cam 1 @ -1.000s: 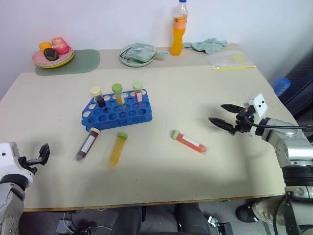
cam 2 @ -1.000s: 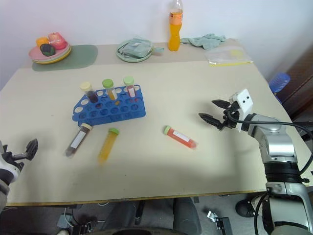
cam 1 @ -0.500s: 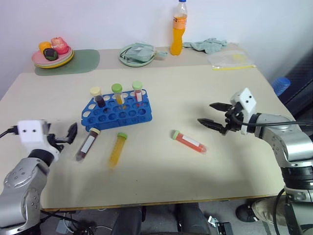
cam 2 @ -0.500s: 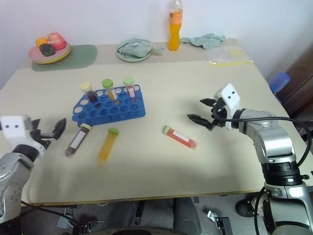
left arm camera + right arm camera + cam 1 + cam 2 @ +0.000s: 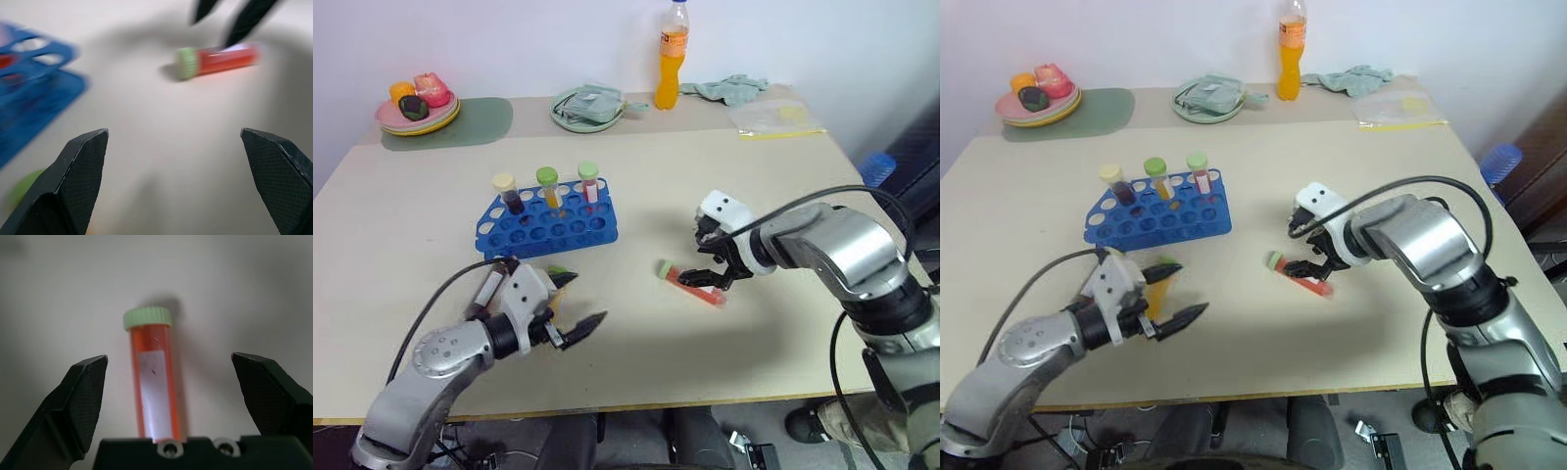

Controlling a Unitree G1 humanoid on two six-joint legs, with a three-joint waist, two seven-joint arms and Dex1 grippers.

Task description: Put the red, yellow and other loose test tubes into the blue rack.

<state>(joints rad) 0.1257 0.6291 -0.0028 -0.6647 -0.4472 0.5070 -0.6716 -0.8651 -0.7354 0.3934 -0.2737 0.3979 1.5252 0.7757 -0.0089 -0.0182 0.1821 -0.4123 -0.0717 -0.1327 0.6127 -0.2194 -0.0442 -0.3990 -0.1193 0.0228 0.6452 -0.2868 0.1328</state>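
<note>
Currently, clutter was seen along the far edge of the worktop (image 5: 783, 333): a tall orange drink bottle (image 5: 672, 57), a round green plate (image 5: 588, 110) with a folded cloth on it, a crumpled greenish cloth (image 5: 728, 90), a clear plastic bag (image 5: 775, 119), and a stack of plates with toy food (image 5: 419, 102) on a green mat (image 5: 460, 124). All of it was well apart from the tubes; nothing was placed between the loose tubes and the blue rack (image 5: 548, 224).

Rack was seen mid-worktop, rows of round holes on top, three capped tubes standing upright in its back row.

Red tube (image 5: 693, 283) was lying flat to the right of the rack, green cap toward the rack, white label on its side. Right gripper (image 5: 711, 260) was poised directly over it, jaws spread wide, one to either side; in the right wrist view the tube (image 5: 152, 391) was framed between them, no contact made out.

Yellow-orange tube (image 5: 1157, 287) and maroon tube (image 5: 490, 286) were lying just in front of the rack, both largely hidden behind the left gripper (image 5: 576, 307). Left jaws were wide and empty, pointed across the worktop toward the red tube (image 5: 217, 58).
</note>
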